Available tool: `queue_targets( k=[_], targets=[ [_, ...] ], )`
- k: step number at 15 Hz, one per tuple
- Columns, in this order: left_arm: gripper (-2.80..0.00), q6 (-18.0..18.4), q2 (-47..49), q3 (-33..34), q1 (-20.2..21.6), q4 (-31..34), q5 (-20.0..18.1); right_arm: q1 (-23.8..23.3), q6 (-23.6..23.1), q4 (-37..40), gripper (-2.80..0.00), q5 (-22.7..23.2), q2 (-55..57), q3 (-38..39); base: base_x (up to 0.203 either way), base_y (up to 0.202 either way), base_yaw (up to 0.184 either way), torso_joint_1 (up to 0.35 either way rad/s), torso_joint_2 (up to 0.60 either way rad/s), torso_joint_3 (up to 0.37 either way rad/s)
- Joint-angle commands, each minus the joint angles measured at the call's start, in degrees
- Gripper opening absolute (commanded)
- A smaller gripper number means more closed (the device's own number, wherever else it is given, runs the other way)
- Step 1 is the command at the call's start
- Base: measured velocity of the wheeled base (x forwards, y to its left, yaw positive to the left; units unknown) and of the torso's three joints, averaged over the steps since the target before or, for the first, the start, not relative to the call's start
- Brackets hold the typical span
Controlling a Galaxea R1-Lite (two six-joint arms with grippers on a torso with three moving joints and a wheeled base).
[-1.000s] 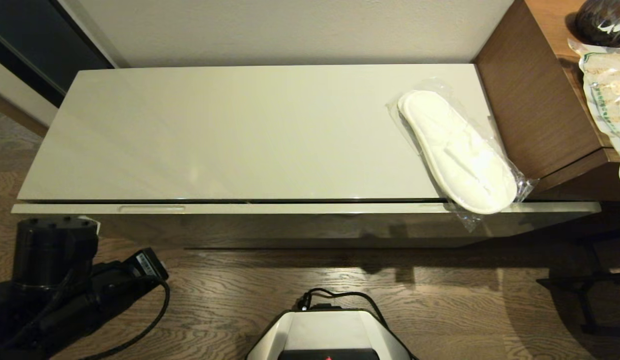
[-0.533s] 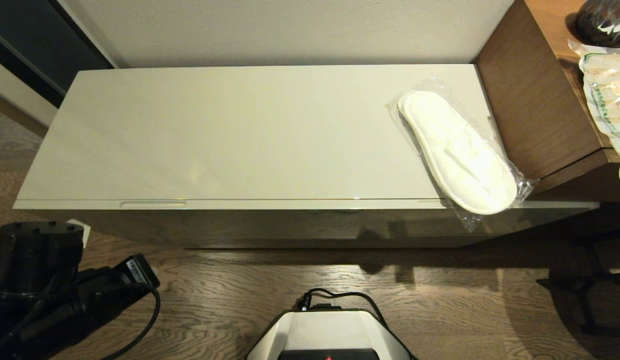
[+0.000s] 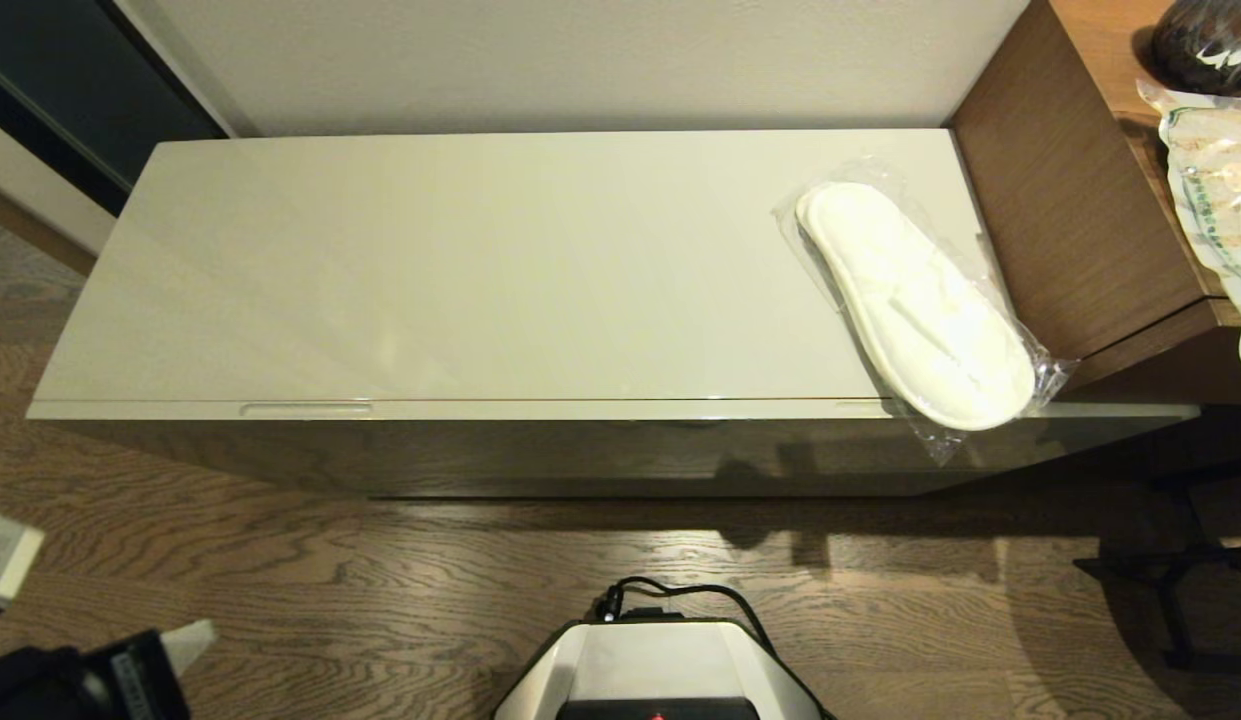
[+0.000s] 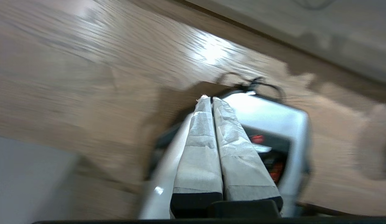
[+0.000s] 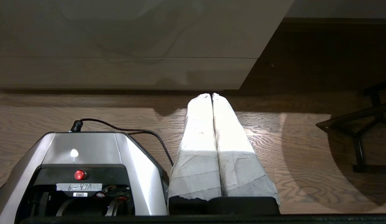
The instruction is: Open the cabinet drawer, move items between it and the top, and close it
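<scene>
Head view: the cabinet drawer [image 3: 600, 445] sits flush under the top [image 3: 460, 270], which is bare across the left and middle of the frame. One wrapped slipper [image 3: 915, 300] lies at the right end beside the brown counter [image 3: 1070, 200], its toe and plastic overhanging the front edge. Open wooden floor [image 3: 380, 560] spans the lower frame. The left gripper [image 4: 208, 99] has its jaws pressed together, holding nothing, over the floor left of the robot base [image 4: 273, 115]. The right gripper [image 5: 211, 95], jaws likewise together, points at the floor before the cabinet.

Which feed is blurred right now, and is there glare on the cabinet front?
Left wrist view: motion-smeared floor; only the shut left gripper is sharp. Head view: crisp; glossy cabinet drawer front mirrors the floor. Right wrist view: sharp, bright patch on the right gripper.
</scene>
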Motion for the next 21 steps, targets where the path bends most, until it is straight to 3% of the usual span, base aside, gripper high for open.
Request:
queue_targets(
  k=[1, 2, 4, 5, 10, 11, 13, 14, 16, 18, 19, 21],
  targets=[
    [-2.8, 5.28, -18.2, 2.0, 1.41, 8.12, 0.75, 0.0, -0.03, -0.01, -2.8, 0.04, 0.07, 0.09, 0.0, 0.0, 0.0, 0.0, 0.0, 0.0],
    [-2.8, 8.01, -23.41, 1.74, 2.03, 14.04, 0.29, 0.0, -0.03, -0.01, -2.8, 0.04, 0.07, 0.09, 0.0, 0.0, 0.0, 0.0, 0.0, 0.0],
    [-2.8, 12.67, -31.18, -0.34, 3.37, 28.14, -4.4, 0.0, -0.03, -0.01, -2.8, 0.04, 0.07, 0.09, 0.0, 0.0, 0.0, 0.0, 0.0, 0.0],
    [-2.8, 14.48, -32.17, -1.18, 3.96, 30.62, -6.23, 0.0, -0.03, -0.01, -2.8, 0.04, 0.07, 0.09, 0.0, 0.0, 0.0, 0.0, 0.0, 0.0],
    [-2.8, 14.48, -32.17, -1.18, 3.96, 30.62, -6.23, 0.0, -0.03, -0.01, -2.8, 0.04, 0.07, 0.09, 0.0, 0.0, 0.0, 0.0, 0.0, 0.0],
    [-2.8, 13.75, -32.77, -2.3, 5.07, 32.87, -8.1, 0.0, -0.03, -0.01, -2.8, 0.04, 0.07, 0.09, 0.0, 0.0, 0.0, 0.0, 0.0, 0.0],
    [-2.8, 12.0, -34.2, -8.72, 9.0, 48.34, -13.06, 0.0, -0.03, -0.01, -2.8, 0.04, 0.07, 0.09, 0.0, 0.0, 0.0, 0.0, 0.0, 0.0],
    [-2.8, 10.78, -34.7, -11.71, 10.23, 52.55, -14.9, 0.0, -0.03, -0.01, -2.8, 0.04, 0.07, 0.09, 0.0, 0.0, 0.0, 0.0, 0.0, 0.0],
    [-2.8, 8.83, -35.12, -14.51, 11.76, 54.39, -17.52, 0.0, -0.03, -0.01, -2.8, 0.04, 0.07, 0.09, 0.0, 0.0, 0.0, 0.0, 0.0, 0.0],
    [-2.8, 11.18, -37.34, -14.63, 15.91, 56.35, -22.23, 0.0, -0.03, -0.01, -2.8, 0.04, 0.07, 0.09, 0.0, 0.0, 0.0, 0.0, 0.0, 0.0],
    [-2.8, 15.12, -39.05, -14.16, 17.79, 58.59, -24.73, 0.0, -0.03, -0.01, -2.8, 0.04, 0.07, 0.09, 0.0, 0.0, 0.0, 0.0, 0.0, 0.0],
    [-2.8, 17.46, -40.08, -12.34, 18.02, 59.98, -25.31, 0.0, -0.03, -0.01, -2.8, 0.04, 0.07, 0.09, 0.0, 0.0, 0.0, 0.0, 0.0, 0.0]
  ],
)
